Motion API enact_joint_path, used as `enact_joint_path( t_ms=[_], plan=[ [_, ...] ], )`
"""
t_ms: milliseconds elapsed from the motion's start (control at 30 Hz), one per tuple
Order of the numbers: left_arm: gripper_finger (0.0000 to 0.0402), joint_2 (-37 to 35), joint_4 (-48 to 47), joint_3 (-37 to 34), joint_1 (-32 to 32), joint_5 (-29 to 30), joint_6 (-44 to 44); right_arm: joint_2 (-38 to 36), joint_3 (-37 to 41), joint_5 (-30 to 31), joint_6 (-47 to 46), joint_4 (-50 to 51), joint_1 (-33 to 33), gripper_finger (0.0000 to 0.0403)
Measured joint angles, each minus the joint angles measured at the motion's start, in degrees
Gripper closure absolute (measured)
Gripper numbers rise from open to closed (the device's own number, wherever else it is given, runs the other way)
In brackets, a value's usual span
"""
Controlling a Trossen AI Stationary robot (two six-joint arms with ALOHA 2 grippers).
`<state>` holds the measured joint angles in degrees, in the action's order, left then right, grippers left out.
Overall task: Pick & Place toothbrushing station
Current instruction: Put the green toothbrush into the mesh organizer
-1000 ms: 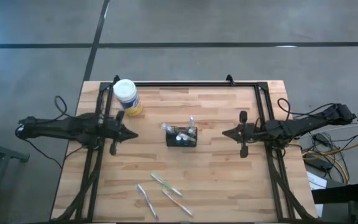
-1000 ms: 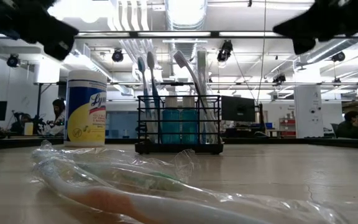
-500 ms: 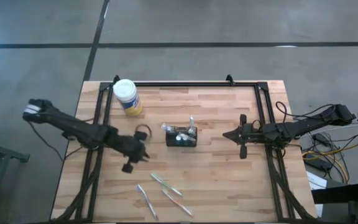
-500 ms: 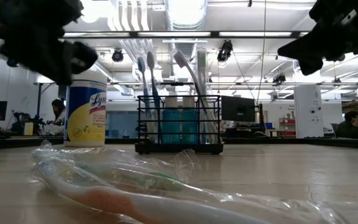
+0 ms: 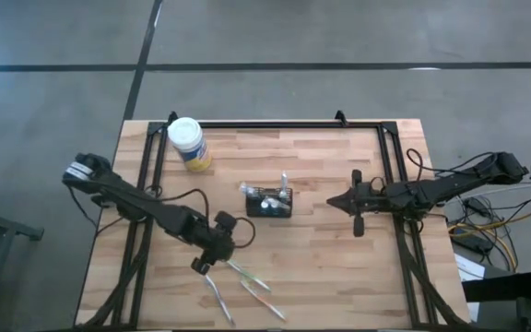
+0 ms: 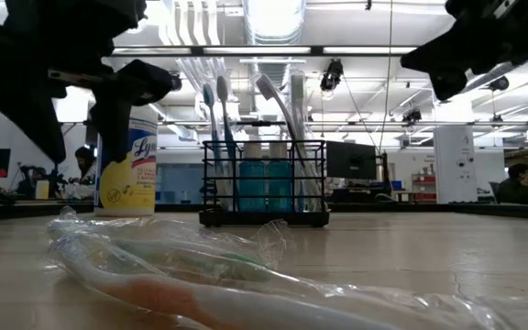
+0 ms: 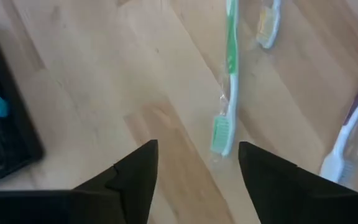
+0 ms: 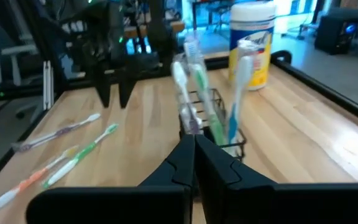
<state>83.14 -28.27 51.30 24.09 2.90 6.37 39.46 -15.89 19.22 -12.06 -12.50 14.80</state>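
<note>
- Black wire-mesh caddy (image 5: pixel 269 203) upright near mid-table, holding several upright toothbrushes (image 6: pixel 220 110) and something teal low inside.
- Likely light and rigid; open mesh gives thin rims to pinch, though a top-heavy load of brushes could tip under a careless nudge.
- Loose toothbrushes lying flat toward the near table edge, well apart from the caddy: a green one (image 7: pixel 229 87), an orange-handled one (image 8: pixel 27 180), a purple-tinted one (image 8: pixel 58 132).
- Clear crinkly wrapping visible on the nearest brush in the low view; probably slippery under the pads and apt to slide rather than lift.
- Handles slim, light and fairly stiff; best taken across the mid-handle, with fingers straddling the narrow width, not at the bristle head.
- Flat lie on the wooden table (image 5: pixel 321 267) leaves little room under the handle, so a close, low approach seems needed.
- Left gripper (image 7: pixel 197 163) poised over the green brush's bristle end, jaws spread, nothing between them, not yet touching.
- Right gripper (image 8: pixel 194 155) waiting on the right of the caddy, well apart from it, jaws pressed together and empty.
- Yellow wipes canister (image 5: pixel 188 144) with white lid standing at the far left of the table, away from the work.
</note>
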Motion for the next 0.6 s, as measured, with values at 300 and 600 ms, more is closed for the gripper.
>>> enact_joint_path(
  t_ms=[300,600],
  plan=[
    [0.0244,-20.41,2.18,-8.34,-0.62,5.29,-3.37,19.78,-13.86,-0.36,1.59,0.12,4.47,0.0394],
    [0.0391,-41.47,8.11,-19.34,-0.51,6.67,-9.38,40.07,-35.02,-4.48,0.49,4.95,7.68,0.0394]
  ],
)
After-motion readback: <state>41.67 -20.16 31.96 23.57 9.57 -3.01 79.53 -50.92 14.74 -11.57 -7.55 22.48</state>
